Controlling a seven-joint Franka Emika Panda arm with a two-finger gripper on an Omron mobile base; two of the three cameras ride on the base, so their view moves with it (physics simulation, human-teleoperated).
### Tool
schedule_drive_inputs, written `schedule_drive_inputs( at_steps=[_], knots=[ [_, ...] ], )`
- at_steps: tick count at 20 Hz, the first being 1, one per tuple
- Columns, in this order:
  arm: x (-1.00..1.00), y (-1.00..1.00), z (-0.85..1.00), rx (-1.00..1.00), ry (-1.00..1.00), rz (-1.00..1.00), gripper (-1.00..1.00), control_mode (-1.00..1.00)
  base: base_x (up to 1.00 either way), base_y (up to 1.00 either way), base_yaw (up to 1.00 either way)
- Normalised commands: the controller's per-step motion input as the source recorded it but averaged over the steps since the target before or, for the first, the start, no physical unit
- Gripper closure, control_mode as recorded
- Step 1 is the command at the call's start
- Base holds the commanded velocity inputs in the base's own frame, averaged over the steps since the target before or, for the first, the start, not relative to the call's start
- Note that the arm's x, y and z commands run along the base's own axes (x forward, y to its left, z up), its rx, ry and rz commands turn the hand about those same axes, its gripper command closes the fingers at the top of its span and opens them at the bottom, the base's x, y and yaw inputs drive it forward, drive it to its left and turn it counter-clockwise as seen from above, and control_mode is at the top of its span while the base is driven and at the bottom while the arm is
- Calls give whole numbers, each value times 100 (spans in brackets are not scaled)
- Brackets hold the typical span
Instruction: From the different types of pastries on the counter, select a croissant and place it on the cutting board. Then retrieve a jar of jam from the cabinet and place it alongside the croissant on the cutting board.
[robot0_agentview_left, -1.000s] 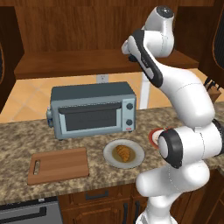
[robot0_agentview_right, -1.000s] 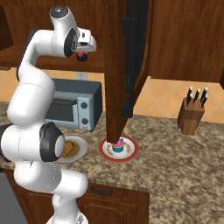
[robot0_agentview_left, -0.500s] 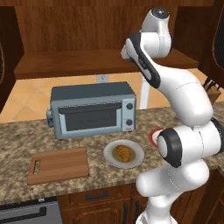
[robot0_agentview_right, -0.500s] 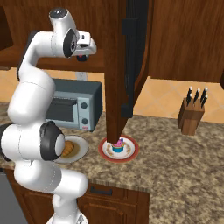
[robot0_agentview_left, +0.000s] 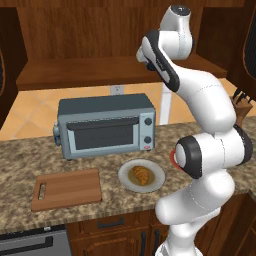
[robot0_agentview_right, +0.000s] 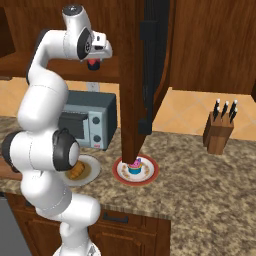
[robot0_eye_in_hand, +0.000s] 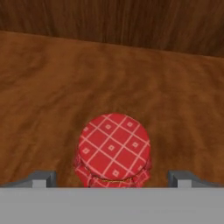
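On the dark wooden cabinet shelf (robot0_eye_in_hand: 48, 87) stands the jar of jam (robot0_eye_in_hand: 114, 148), topped with a red checked cloth cover. My gripper (robot0_eye_in_hand: 112, 179) is open, one finger on each side of the jar and neither touching it. From the right base, the gripper (robot0_agentview_right: 94, 60) hangs at shelf height over the red jar (robot0_agentview_right: 93, 65). The croissant (robot0_agentview_left: 140, 174) lies on a round grey plate (robot0_agentview_left: 156, 176) on the granite counter (robot0_agentview_left: 20, 160). Left of it, the cutting board (robot0_agentview_left: 70, 189) is bare. A cupcake (robot0_agentview_right: 134, 166) sits on a red-rimmed plate (robot0_agentview_right: 150, 170).
A grey-blue toaster oven (robot0_agentview_left: 105, 125) stands under the shelf, behind the plate. An open cabinet door (robot0_agentview_right: 145, 75) hangs edge-on above the cupcake. A knife block (robot0_agentview_right: 221, 131) is at the far right of the counter.
The arm's upper joints have leaned slightly to the left. The hand stays at the shelf over the jar.
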Motion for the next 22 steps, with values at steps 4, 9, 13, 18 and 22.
schedule_drive_inputs(
  at_steps=[4,9,13,18,22],
  knots=[
    [1,2,0,0,0,0,-100,-100,0,0,0],
    [12,5,-11,0,0,0,-100,-100,0,0,0],
    [0,0,-1,0,0,0,-100,-100,0,0,0],
    [0,2,-1,0,0,0,-100,-100,0,0,0],
    [0,0,-8,0,2,0,-100,-100,0,0,0]
  ],
)
